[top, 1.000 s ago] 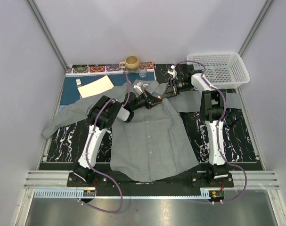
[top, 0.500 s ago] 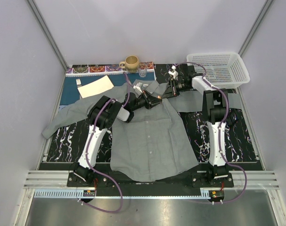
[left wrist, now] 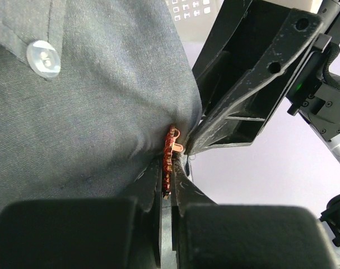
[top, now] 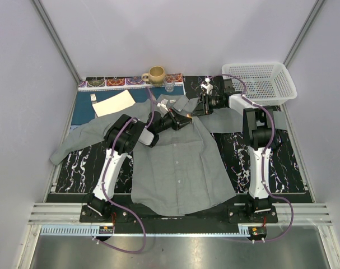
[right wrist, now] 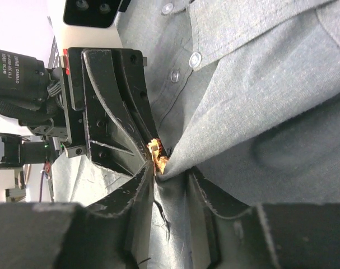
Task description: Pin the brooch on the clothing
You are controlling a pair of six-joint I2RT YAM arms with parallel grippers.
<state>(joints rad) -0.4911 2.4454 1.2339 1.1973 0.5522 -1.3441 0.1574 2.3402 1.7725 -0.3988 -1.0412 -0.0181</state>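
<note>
You are in the middle of the pinning step. Your left gripper [left wrist: 171,171] is squeezed tight on the brooch [left wrist: 171,144]. The brooch is pressed against a raised fold of the grey shirt [left wrist: 91,112], near the collar. Your right gripper [right wrist: 168,182] has that fold between its fingers, which stand a little apart. I cannot tell if it is pinching the cloth. Next, I think, you need to push the pin through the fold and not let the cloth slip away.
</note>
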